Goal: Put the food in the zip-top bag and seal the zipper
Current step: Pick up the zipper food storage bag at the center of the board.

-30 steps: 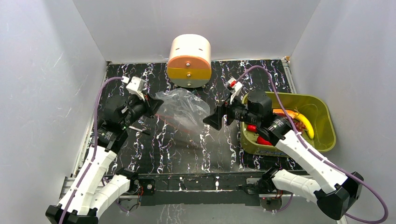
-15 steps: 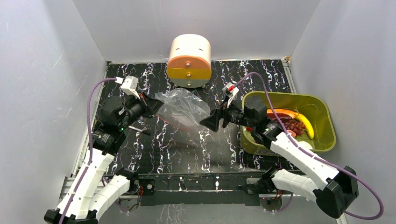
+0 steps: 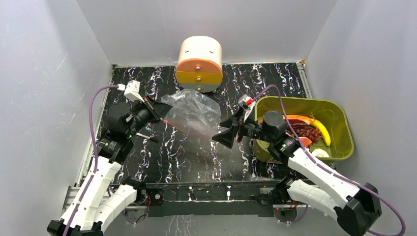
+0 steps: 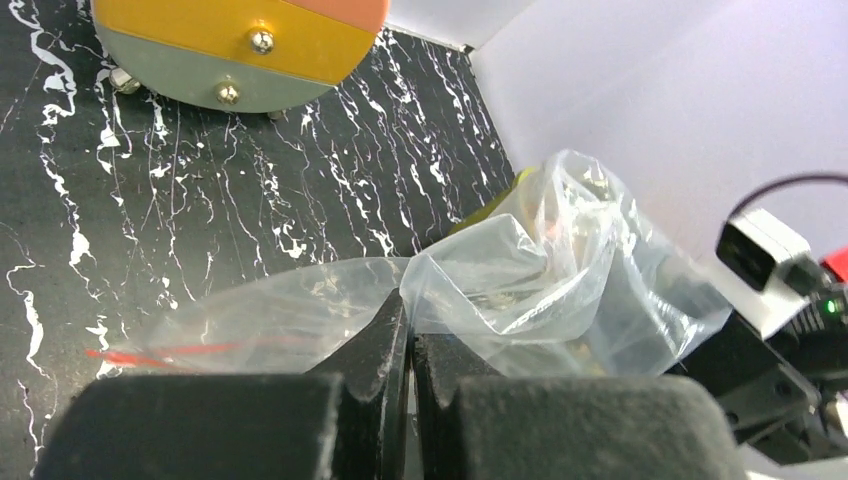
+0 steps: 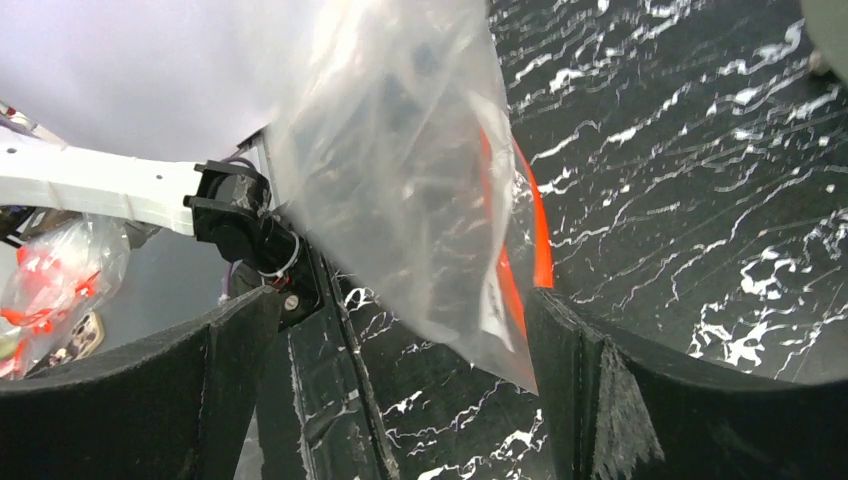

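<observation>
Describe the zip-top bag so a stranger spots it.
Find the orange-faced drum at the back of the black table. In front is the zip-top bag, pinched by the left gripper: the only clear, crinkly thing, with a red strip.

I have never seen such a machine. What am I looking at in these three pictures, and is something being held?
These are two robot arms fixed at the near edge of a black marbled table. One picture looks down from above; the other two come from a camera on each wrist. The left end effector is shut on a clear zip-top bag, pinching its plastic. The right end effector is open beside the bag, gripping nothing. The toy food lies in an olive-green bin at the right. A round orange and cream box stands at the back.
</observation>
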Robot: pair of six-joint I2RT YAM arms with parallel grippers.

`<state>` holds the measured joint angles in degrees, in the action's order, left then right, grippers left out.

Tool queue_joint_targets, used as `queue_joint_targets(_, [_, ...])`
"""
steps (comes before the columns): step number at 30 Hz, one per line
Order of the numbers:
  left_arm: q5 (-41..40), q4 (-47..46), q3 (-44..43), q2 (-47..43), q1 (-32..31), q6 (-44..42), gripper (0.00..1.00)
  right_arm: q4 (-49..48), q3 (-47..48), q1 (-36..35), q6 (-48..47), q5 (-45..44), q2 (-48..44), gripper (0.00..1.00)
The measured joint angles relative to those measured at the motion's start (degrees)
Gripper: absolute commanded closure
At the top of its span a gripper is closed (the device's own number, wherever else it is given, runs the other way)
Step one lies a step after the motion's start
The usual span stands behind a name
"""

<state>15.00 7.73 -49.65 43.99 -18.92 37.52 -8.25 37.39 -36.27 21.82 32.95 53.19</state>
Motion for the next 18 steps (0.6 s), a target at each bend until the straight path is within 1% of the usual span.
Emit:
queue_joint_targets(3, [-1.4, -0.2, -0.1, 0.0, 0.0, 1.5, 1.0, -2.3, -3.1, 0.0, -0.8, 0.0, -4.6, 0.11])
queue_joint_targets(6, [-2.2, 0.5, -0.9, 0.2, 0.0, 2.4, 1.0, -4.8, -3.9, 0.0, -2.1, 0.0, -6.9, 0.18])
queue_joint_targets(9, [-2.1, 0.7, -2.4, 0.3, 0.0, 3.5, 1.0, -6.7, -3.9, 0.0, -3.7, -0.3, -7.0, 0.26])
queue_joint_targets(12, [-1.4, 0.6, -3.3, -0.1, 0.0, 4.5, 1.0, -7.1, -3.9, 0.0, -5.4, -0.5, -5.7, 0.29])
queue_joint_targets(15, [-0.7, 0.7, -3.4, -0.8, 0.0, 5.5, 1.0, -7.0, -3.9, 0.0, -6.9, -1.6, -4.0, 0.3])
queue_joint_targets(18, [-0.3, 1.3, -3.7, -1.2, 0.0, 6.1, 1.0, -7.1, -4.0, 0.0, -7.8, -2.7, -3.0, 0.34])
